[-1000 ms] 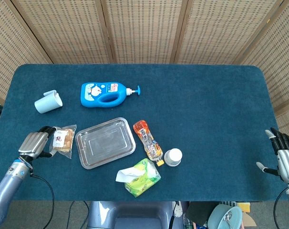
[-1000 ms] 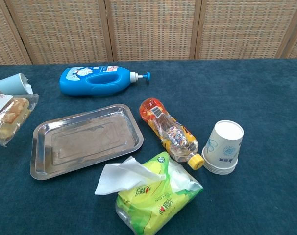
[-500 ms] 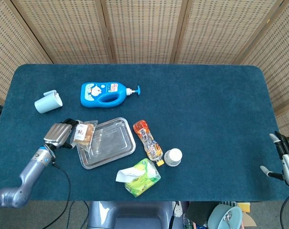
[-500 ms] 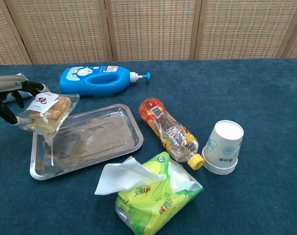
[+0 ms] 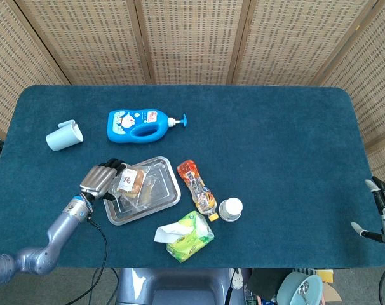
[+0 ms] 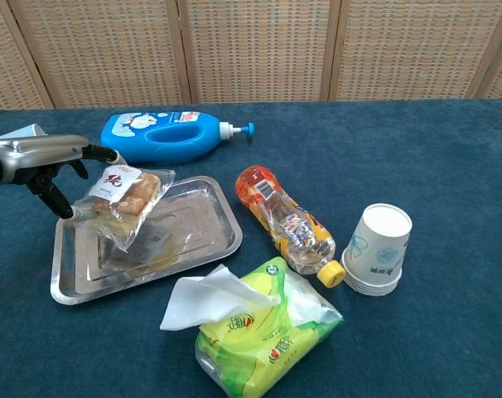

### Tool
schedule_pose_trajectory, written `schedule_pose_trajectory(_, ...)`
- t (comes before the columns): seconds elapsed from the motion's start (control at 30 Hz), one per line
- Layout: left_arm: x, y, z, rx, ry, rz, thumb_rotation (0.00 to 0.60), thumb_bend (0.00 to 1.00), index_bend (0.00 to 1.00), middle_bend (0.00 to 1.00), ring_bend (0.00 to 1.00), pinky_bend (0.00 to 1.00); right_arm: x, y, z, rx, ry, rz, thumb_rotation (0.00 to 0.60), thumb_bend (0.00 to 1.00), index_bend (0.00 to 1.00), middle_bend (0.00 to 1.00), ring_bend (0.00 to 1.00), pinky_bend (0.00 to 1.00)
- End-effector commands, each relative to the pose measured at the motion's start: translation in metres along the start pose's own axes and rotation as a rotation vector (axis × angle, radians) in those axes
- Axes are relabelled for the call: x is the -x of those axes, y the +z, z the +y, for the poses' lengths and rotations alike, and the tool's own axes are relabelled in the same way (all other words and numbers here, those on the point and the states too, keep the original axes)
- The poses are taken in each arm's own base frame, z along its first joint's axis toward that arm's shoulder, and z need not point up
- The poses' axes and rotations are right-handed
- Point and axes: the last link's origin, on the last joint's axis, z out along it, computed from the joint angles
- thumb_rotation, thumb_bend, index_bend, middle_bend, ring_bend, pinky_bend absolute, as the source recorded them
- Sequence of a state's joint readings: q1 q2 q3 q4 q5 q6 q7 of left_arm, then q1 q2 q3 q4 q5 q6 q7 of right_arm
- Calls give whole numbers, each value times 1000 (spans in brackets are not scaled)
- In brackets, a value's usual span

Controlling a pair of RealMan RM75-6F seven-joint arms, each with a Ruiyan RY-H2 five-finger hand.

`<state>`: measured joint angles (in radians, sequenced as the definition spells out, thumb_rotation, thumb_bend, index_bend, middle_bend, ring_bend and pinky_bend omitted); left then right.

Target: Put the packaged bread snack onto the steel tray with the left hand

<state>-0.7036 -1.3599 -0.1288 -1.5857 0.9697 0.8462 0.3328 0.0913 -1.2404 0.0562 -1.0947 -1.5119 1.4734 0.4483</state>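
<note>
My left hand point(image 5: 102, 180) point(image 6: 52, 164) holds the packaged bread snack point(image 5: 132, 185) point(image 6: 127, 202), a clear wrapper with brown bread and a white label. The packet hangs tilted above the middle of the steel tray point(image 5: 164, 197) point(image 6: 209, 224), its lower end close to the tray floor; whether it touches I cannot tell. My right hand point(image 5: 384, 213) shows at the right edge of the head view, off the table's corner, fingers apart and holding nothing.
A blue pump bottle point(image 5: 140, 124) point(image 6: 164, 135) lies behind the tray. An orange drink bottle point(image 5: 197, 188) point(image 6: 288, 225) and stacked paper cups point(image 5: 230, 209) point(image 6: 377, 249) lie to the right. A green tissue pack point(image 5: 187, 236) point(image 6: 259, 336) sits in front. A pale cup point(image 5: 64, 135) lies far left.
My left hand has carried the bread snack rightward from beside the tray's left edge to above the tray's middle. The right hand has slid further toward the frame edge.
</note>
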Motion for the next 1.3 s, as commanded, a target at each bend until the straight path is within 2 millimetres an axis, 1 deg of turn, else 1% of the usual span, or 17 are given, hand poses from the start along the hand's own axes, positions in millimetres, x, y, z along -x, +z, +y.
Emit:
schedule_pose_trajectory(0.03, -4, -6, -4, -15, 18, 2, 600, 255, 164, 2, 0, 17, 0, 0, 1, 4, 3, -1, 600, 181, 0, 0, 0, 0)
schedule_pose_trajectory(0.1, -9, -11, -4, -22, 15, 17, 600, 232, 116, 0, 0, 0, 0, 2, 1, 5, 5, 0, 600, 181, 0, 0, 0, 0)
schedule_pose_trajectory(0.2, -10, -15, -5, -27, 9, 15, 600, 187, 72, 0, 0, 0, 0, 2, 1, 7, 5, 2, 600, 181, 0, 0, 0, 0)
schedule_pose_trajectory(0.3, -11, -17, -5, -27, -1, 9, 600, 161, 47, 0, 0, 0, -1, 3, 1, 8, 6, 6, 600, 181, 0, 0, 0, 0)
schedule_pose_trajectory(0.43, -14, -24, -3, -11, -20, 1, 600, 159, 24, 0, 0, 0, 0, 3, 1, 13, 8, 5, 600, 181, 0, 0, 0, 0)
schedule_pose_trajectory(0.5, -24, -34, -5, -7, -15, 28, 600, 168, 16, 0, 0, 0, 0, 3, 2, 15, 10, 4, 600, 181, 0, 0, 0, 0)
schedule_pose_trajectory(0.63, -39, -57, -15, -30, 13, 99, 600, 179, 15, 0, 0, 0, 0, 4, 1, 17, 6, 1, 600, 181, 0, 0, 0, 0)
schedule_pose_trajectory(0.8, -54, -82, -37, -96, 58, 176, 600, 210, 15, 0, 0, 0, 0, 5, -3, 13, 3, 2, 600, 181, 0, 0, 0, 0)
schedule_pose_trajectory(0.87, -62, -96, -48, -131, 87, 230, 600, 222, 15, 0, 0, 0, 0, 5, -6, 9, -1, 2, 600, 181, 0, 0, 0, 0)
schedule_pose_trajectory(0.97, -68, -123, -65, -184, 134, 320, 600, 229, 15, 0, 0, 0, -1, 7, -11, 1, -5, 4, 600, 181, 0, 0, 0, 0)
schedule_pose_trajectory(1.0, -68, -133, -72, -205, 148, 347, 600, 231, 15, 0, 0, 0, -1, 7, -14, -2, -5, 5, 600, 181, 0, 0, 0, 0)
schedule_pose_trajectory(1.17, -64, -165, -98, -294, 203, 431, 600, 232, 15, 0, 0, 0, 2, 8, -26, -23, -11, -1, 600, 181, 0, 0, 0, 0)
schedule_pose_trajectory(1.3, -56, -183, -116, -322, 178, 443, 600, 232, 15, 0, 0, 0, 5, 10, -35, -29, -23, -15, 600, 181, 0, 0, 0, 0)
